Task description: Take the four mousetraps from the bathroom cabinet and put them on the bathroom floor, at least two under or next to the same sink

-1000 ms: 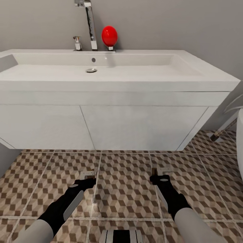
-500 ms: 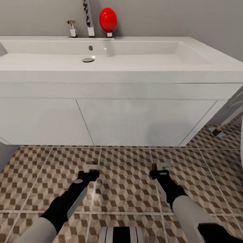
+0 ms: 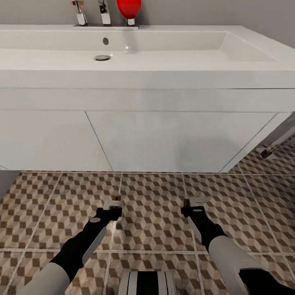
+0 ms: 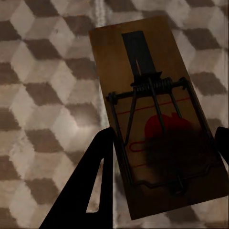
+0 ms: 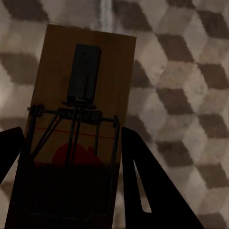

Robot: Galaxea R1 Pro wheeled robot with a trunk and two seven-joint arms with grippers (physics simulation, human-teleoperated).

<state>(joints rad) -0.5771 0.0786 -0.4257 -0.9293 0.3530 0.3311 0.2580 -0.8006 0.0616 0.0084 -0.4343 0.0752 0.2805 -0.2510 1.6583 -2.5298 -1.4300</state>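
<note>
Both arms reach low over the patterned bathroom floor (image 3: 151, 221) in front of the white sink (image 3: 147, 78). My left gripper (image 3: 112, 206) is shut on a mousetrap (image 3: 116, 200). In the left wrist view this mousetrap (image 4: 152, 124) is a tan board with a wire spring and a red mark, held between the left gripper's (image 4: 160, 164) dark fingers (image 4: 95, 186). My right gripper (image 3: 191, 205) is shut on a second mousetrap (image 3: 187, 202). That mousetrap (image 5: 81, 109) sits clamped in the right gripper (image 5: 71, 167), with tiles behind it. Whether either trap touches the floor I cannot tell.
A white vanity unit (image 3: 164, 139) hangs under the sink, leaving a gap above the tiles. A chrome faucet (image 3: 105, 11) and a red ball-shaped object (image 3: 128, 7) stand at the basin's back. A dark slanted leg (image 3: 269, 152) shows at right. My base (image 3: 145, 283) is at the bottom edge.
The whole view has shifted: the sink now sits higher and larger in the picture, so the camera has moved closer and lower. Both grippers stay shut on their mousetraps.
</note>
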